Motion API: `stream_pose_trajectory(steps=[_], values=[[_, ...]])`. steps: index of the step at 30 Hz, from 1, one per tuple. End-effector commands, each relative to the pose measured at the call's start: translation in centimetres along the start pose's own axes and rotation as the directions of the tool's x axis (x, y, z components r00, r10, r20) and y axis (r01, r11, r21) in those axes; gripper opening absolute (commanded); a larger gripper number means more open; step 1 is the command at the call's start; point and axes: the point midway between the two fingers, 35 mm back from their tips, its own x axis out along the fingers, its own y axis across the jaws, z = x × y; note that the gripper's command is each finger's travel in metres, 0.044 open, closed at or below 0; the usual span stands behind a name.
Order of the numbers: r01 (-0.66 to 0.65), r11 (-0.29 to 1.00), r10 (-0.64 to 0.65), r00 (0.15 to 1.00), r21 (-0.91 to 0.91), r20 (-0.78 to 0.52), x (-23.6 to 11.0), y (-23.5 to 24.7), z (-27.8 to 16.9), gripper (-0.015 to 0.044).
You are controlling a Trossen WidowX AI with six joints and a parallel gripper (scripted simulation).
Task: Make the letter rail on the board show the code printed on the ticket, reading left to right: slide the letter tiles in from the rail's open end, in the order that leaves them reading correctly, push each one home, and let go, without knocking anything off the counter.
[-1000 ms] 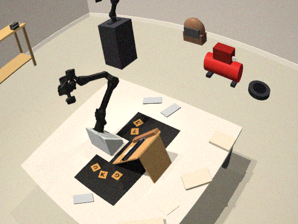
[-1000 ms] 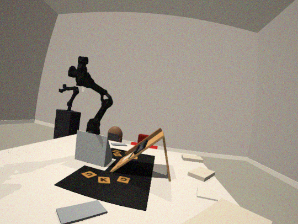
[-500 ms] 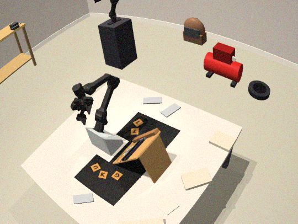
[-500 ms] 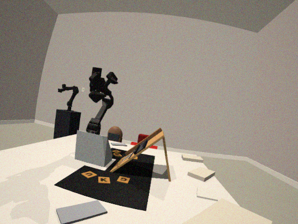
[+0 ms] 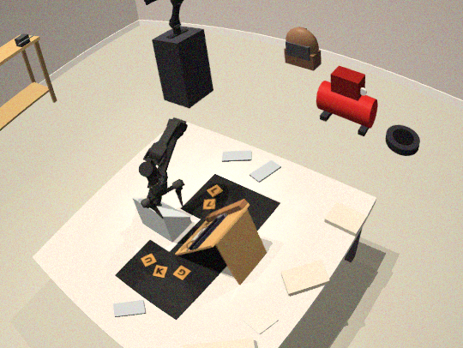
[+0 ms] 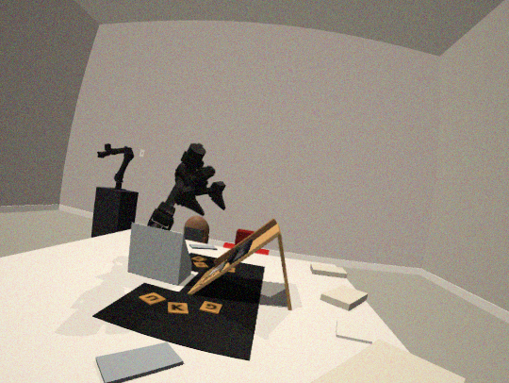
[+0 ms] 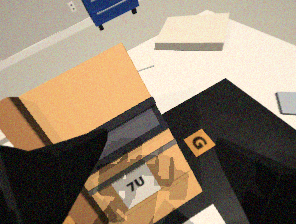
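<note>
Five tiles (image 5: 159,271) loose on black mats, rail (image 5: 207,231) on tilted board looks bare; ticket (image 7: 135,186) reads 7U; tool (image 5: 167,198) spread wide, holding nothing, above board; task barely begun

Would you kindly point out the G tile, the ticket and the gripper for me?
G tile (image 7: 200,143), wrist view, its orange face.
Ticket (image 7: 135,186), wrist view, its printed face.
Gripper (image 5: 168,198), top view, between the open fingertips.

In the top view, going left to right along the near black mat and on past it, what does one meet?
U tile → K tile → G tile → tilted wooden board → cream slab.
</note>
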Motion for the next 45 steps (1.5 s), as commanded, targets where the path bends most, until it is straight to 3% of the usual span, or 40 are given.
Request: stream_pose_trajectory(steps=[1, 5, 23, 27, 32, 40, 45], values=[[-0.086, 0.942, -0.002, 0.965, -0.324, -0.261, 3.3, 1.7, -6.7, 0.044], [-0.203, 0.854, -0.008, 0.916, -0.478, -0.402, 4.4, 2.7, -10.6, 0.044], [-0.23, 0.821, -0.003, 0.913, -0.523, -0.408, 4.2, 3.0, -10.3, 0.044], [-0.341, 0.603, 0.025, 0.912, -0.721, -0.41, 3.0, 4.5, -8.1, 0.044], [-0.413, 0.231, 0.065, 0.91, -0.881, -0.41, 1.1, 6.6, -5.2, 0.044], [-0.315, -0.411, 0.132, 0.908, -0.855, -0.398, -2.5, 9.8, -1.2, 0.044], [-0.271, -0.516, 0.144, 0.908, -0.813, -0.394, -3.2, 10.4, -0.5, 0.044]])
